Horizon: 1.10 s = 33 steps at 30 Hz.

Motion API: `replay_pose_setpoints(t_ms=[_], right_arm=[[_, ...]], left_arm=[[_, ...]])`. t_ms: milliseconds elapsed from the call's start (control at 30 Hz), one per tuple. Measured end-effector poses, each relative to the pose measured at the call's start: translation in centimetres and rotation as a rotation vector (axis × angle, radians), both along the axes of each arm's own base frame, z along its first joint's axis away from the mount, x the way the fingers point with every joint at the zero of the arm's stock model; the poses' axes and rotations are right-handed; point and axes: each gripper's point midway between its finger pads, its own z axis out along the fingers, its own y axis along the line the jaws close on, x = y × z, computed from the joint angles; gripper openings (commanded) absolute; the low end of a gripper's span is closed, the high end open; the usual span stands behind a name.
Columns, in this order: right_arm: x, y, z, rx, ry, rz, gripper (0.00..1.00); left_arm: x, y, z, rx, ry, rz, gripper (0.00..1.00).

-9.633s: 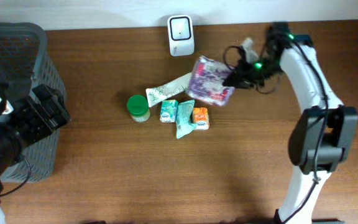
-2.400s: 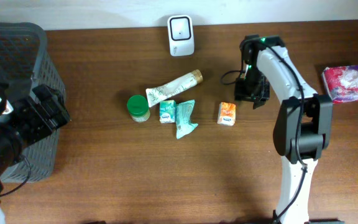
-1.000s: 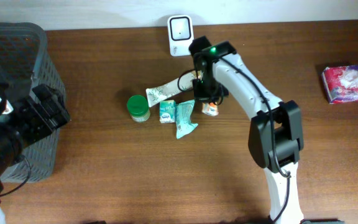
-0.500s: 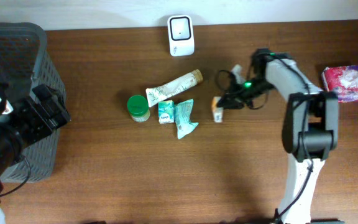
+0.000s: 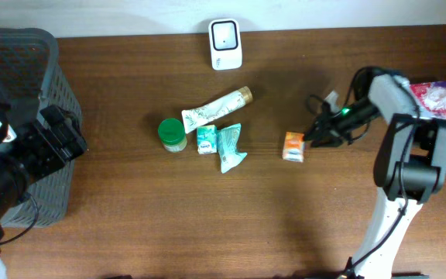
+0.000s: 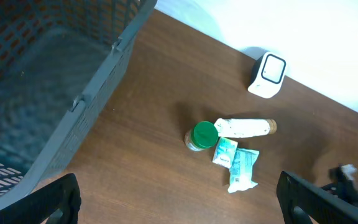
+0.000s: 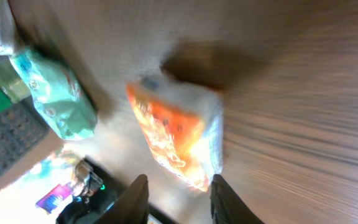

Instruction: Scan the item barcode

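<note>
Roughly mid-table, an orange packet (image 5: 293, 146) lies on the wooden table (image 5: 207, 225), well right of two teal packets (image 5: 221, 144), a green-lidded jar (image 5: 172, 133) and a tube (image 5: 217, 108). The right gripper (image 5: 310, 138) sits just beside it, fingers (image 7: 137, 198) slightly apart, nothing clamped. The left gripper (image 6: 178, 180) spreads wide beside a gray basket (image 5: 22, 77). A white scanner (image 5: 225, 44) stands at the far edge.
</note>
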Motion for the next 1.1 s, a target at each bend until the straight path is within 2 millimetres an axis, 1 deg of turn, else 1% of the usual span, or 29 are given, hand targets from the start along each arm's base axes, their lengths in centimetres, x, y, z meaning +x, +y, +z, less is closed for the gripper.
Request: replay_pose_setpoints(t_ms=[33,67,100,167,267,333,433,467,533,567,600,633,733,800,833,867,933,1000,1033,1100], right_arm=[[0.2,-1.0,0.7,-0.033,0.004,-0.003,0.39],[0.2,-1.8,1.3,-0.064,0.009,0.003,0.47],[0.5,-2.0,1.7,-0.085,0.004,0.008,0.47],[0.3,-2.1,1.8,-0.104,0.008,0.024,0.48],[0.0,-2.3,1.1,-0.171,0.015,0.067,0.57],[-0.2,-1.9,0.1,-0.195,0.012,0.093,0.62],[-0.9,-0.5,-1.6,-0.202,0.019,0.136,0.6],[-1.0,-0.2,-2.1,-0.205,0.016,0.143,0.52],[-1.4,1.0,-3.1,-0.214,0.023,0.154,0.28],[-1.3,1.4,-3.4,-0.218,0.023,0.147,0.09],[-1.2,1.9,-3.7,-0.218,0.022,0.137,0.04],[-1.3,2.6,-3.9,-0.21,0.014,0.139,0.04],[-1.1,3.9,-3.6,-0.166,0.007,0.134,0.04],[-0.7,5.9,-2.7,-0.066,-0.03,0.143,0.04],[-0.2,7.0,-1.8,0.003,-0.068,0.152,0.04],[1.1,8.4,0.0,0.114,-0.147,0.161,0.04],[2.9,9.9,2.7,0.242,-0.262,0.17,0.04],[5.1,11.3,5.7,0.376,-0.415,0.178,0.04],[5.9,11.8,6.8,0.429,-0.476,0.182,0.04],[6.7,12.6,7.8,0.483,-0.554,0.199,0.04]], left_arm=[[0.0,0.0,0.0,0.0,0.0,0.0,0.99],[0.0,0.0,0.0,0.0,-0.001,0.0,0.99],[0.0,0.0,0.0,0.0,0.0,0.0,0.99],[0.0,0.0,0.0,0.0,0.0,0.0,0.99],[0.0,0.0,0.0,0.0,0.0,0.0,0.99],[0.0,0.0,0.0,0.0,-0.001,0.0,0.99],[0.0,0.0,0.0,0.0,-0.001,0.0,0.99],[0.0,0.0,0.0,0.0,-0.001,0.0,0.99],[0.0,0.0,0.0,0.0,0.0,0.0,0.99],[0.0,0.0,0.0,0.0,0.0,0.0,0.99],[0.0,0.0,0.0,0.0,0.0,0.0,0.99],[0.0,0.0,0.0,0.0,0.0,0.0,0.99],[0.0,0.0,0.0,0.0,0.0,0.0,0.99],[0.0,0.0,0.0,0.0,0.0,0.0,0.99],[0.0,0.0,0.0,0.0,0.0,0.0,0.99],[0.0,0.0,0.0,0.0,0.0,0.0,0.99],[0.0,0.0,0.0,0.0,0.0,0.0,0.99],[0.0,0.0,0.0,0.0,0.0,0.0,0.99],[0.0,0.0,0.0,0.0,0.0,0.0,0.99],[0.0,0.0,0.0,0.0,0.0,0.0,0.99]])
